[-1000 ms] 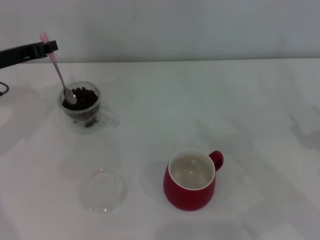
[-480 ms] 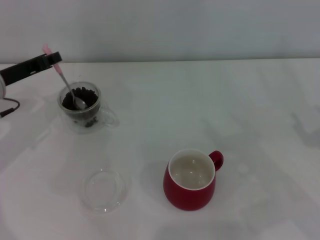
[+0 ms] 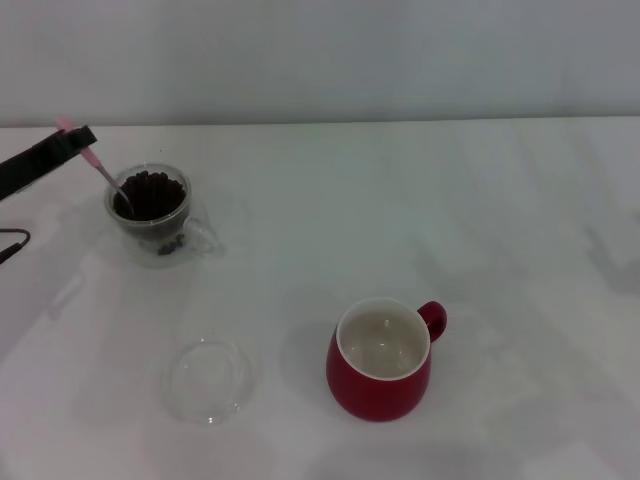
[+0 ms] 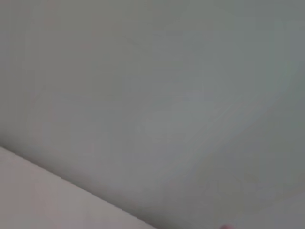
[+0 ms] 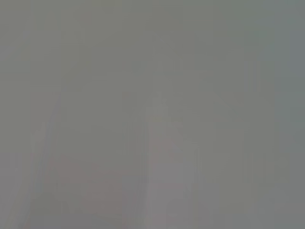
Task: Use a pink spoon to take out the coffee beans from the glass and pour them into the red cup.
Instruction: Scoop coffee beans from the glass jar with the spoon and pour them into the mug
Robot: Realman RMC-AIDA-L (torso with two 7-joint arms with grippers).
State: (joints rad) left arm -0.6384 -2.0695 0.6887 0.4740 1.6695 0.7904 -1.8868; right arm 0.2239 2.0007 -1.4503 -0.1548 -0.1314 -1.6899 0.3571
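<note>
In the head view my left gripper point(image 3: 78, 139) reaches in from the far left and is shut on the pink spoon point(image 3: 98, 165) by its pale pink handle. The spoon slants down into the glass point(image 3: 152, 213), and its metal bowl is dug into the coffee beans point(image 3: 153, 194) at the glass's left side. The glass stands at the back left of the white table point(image 3: 400, 210). Nearer the front, right of centre, the red cup point(image 3: 381, 360) stands upright with its white inside bare and its handle toward the right. My right gripper is out of view.
A flat shallow clear glass dish point(image 3: 207, 380) lies at the front left, between the glass and the table's near edge. A dark cable point(image 3: 10, 245) shows at the left edge. A grey wall runs behind the table. The left wrist view shows the table's edge against the wall and a bit of pink at the bottom; the right shows only blank grey surface.
My left gripper moved down and to the left, tilting the spoon lower; its bowl went from resting on the beans to dug in at the glass's left side. The glass shifted slightly left.
</note>
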